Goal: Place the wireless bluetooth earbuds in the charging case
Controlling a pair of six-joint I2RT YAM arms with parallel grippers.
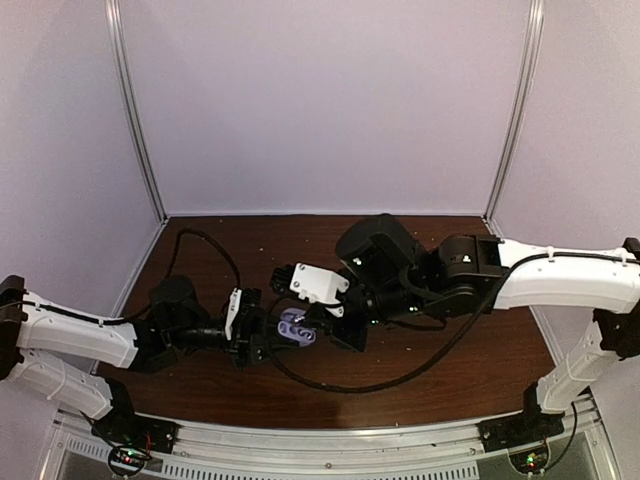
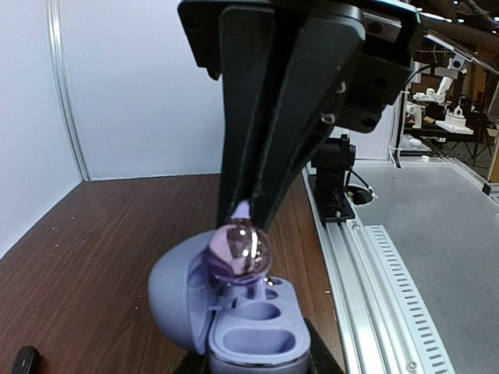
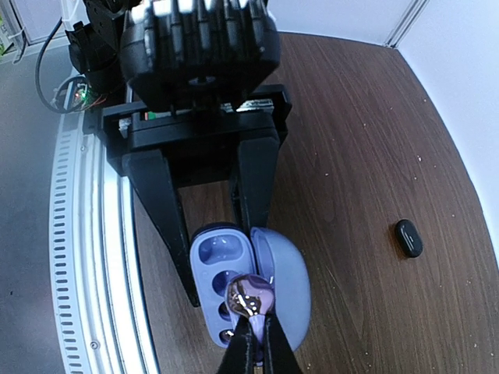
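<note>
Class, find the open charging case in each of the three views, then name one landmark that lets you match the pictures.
Top external: the charging case sits at centre, slightly below the middle.
Left wrist: bottom centre, lid open to the left.
Right wrist: lower centre, lid open to the right.
Shared landmark: the right gripper, shut on an earbud just above the wells. The top view shows the gripper, but the bud is too small to make out.

Two earbuds (image 2: 242, 251), one charging case (image 2: 251, 336), one small black object (image 3: 408, 238)
</note>
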